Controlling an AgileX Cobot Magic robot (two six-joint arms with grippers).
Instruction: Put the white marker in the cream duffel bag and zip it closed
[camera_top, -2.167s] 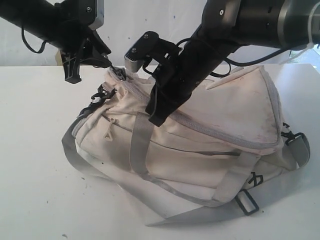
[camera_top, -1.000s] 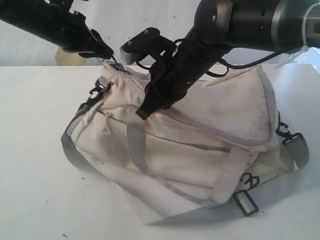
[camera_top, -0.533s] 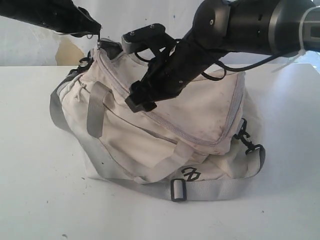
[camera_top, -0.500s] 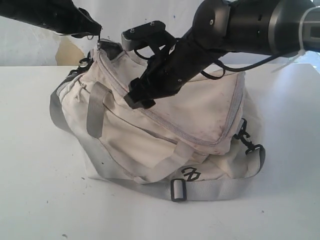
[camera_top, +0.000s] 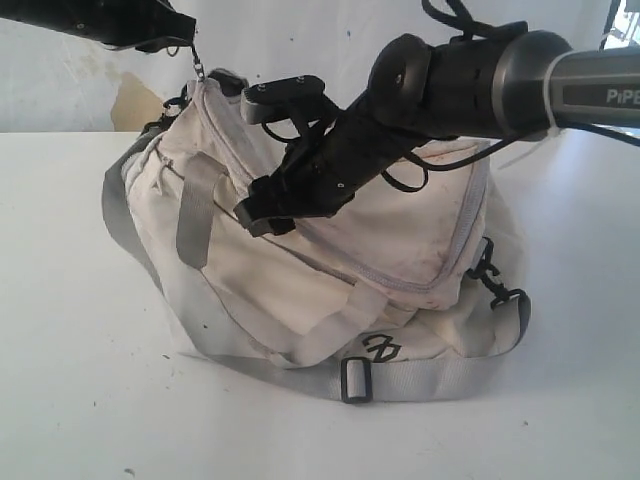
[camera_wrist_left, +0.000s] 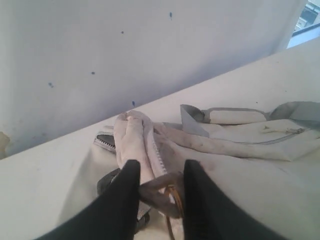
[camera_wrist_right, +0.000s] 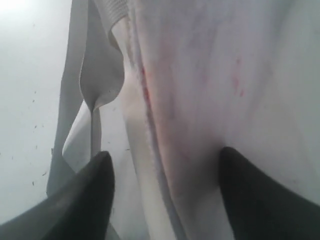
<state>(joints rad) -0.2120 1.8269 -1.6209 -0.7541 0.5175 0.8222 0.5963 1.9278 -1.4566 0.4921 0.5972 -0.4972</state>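
The cream duffel bag (camera_top: 400, 230) lies on the white table, its top zipper running along the flap. My left gripper (camera_top: 186, 40) is above the bag's far left end, shut on the grey zipper pull (camera_wrist_left: 159, 192), which hangs from it on a small ring (camera_top: 199, 68). My right gripper (camera_top: 262, 212) rests on the top of the bag (camera_wrist_right: 200, 75), open, with its fingers (camera_wrist_right: 97, 175) spread wide over the cream fabric. The white marker is not in view.
A grey carry handle (camera_top: 195, 210) loops over the bag's front. A grey shoulder strap with a buckle (camera_top: 355, 380) lies along the near side, and a black clip (camera_top: 490, 275) hangs at the right end. The white table (camera_top: 70, 350) surrounds the bag, with a wall behind.
The bag was dragged left and swung round. My left gripper rose with the zipper pull, lifting that end. My right gripper slid leftward and lower along the top.
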